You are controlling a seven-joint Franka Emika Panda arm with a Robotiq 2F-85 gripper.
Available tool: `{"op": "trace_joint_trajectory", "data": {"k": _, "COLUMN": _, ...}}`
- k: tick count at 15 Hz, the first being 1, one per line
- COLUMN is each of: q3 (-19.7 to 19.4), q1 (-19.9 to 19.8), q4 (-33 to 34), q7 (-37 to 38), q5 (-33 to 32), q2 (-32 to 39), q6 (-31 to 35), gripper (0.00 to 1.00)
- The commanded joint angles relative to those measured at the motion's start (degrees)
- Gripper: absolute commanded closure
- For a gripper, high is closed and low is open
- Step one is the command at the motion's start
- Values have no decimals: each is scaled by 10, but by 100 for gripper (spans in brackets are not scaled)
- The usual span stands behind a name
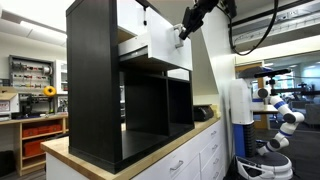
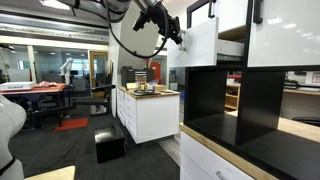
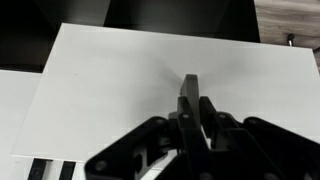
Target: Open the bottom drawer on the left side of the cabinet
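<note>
The black cabinet (image 1: 95,90) stands on a wood-topped counter and also shows in an exterior view (image 2: 262,100). Its bottom drawer (image 1: 166,50), white-fronted with pale sides, is pulled partly out of its upper cubby in both exterior views (image 2: 200,48). A matching white drawer (image 2: 232,12) sits closed above it. My gripper (image 1: 181,34) is at the drawer front in both exterior views (image 2: 179,36). In the wrist view the white front (image 3: 110,90) fills the picture. The gripper (image 3: 190,100) is shut on the small black handle (image 3: 189,80).
The cabinet stands on a white counter with a wood top (image 1: 190,140). A second white counter unit (image 2: 150,115) holds small items behind. A black box (image 2: 110,148) lies on the floor. A white robot (image 1: 280,112) stands beyond the counter's end.
</note>
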Motion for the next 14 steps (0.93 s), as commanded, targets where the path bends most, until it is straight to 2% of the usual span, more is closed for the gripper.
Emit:
{"op": "trace_joint_trajectory", "data": {"k": 1, "q3": 5, "q1": 6, "q4": -68, "q7": 13, "q5": 17, "q2": -59, "q6": -17, "gripper": 95}}
{"op": "trace_joint_trajectory", "data": {"k": 8, "q3": 9, "q1": 2, "q4": -121, "q7": 24, "q5": 22, "q2": -124, "q6": -32, "gripper": 95}}
{"op": "trace_joint_trajectory", "data": {"k": 9, "q3": 10, "q1": 1, "q4": -123, "q7": 27, "q5": 23, "q2": -129, "q6": -41, "gripper": 91}}
{"op": "trace_joint_trajectory", "data": {"k": 10, "q3": 11, "q1": 1, "q4": -126, "q7": 25, "q5": 23, "q2": -134, "q6": -47, "gripper": 61}}
{"op": "trace_joint_trajectory", "data": {"k": 11, "q3": 12, "q1": 0, "q4": -126, "q7": 28, "q5": 23, "q2": -134, "q6": -51, "gripper": 59}}
{"op": "trace_joint_trajectory", "data": {"k": 14, "q3": 18, "q1": 1, "q4": -133, "q7": 37, "q5": 28, "q2": -135, "q6": -86, "gripper": 42}}
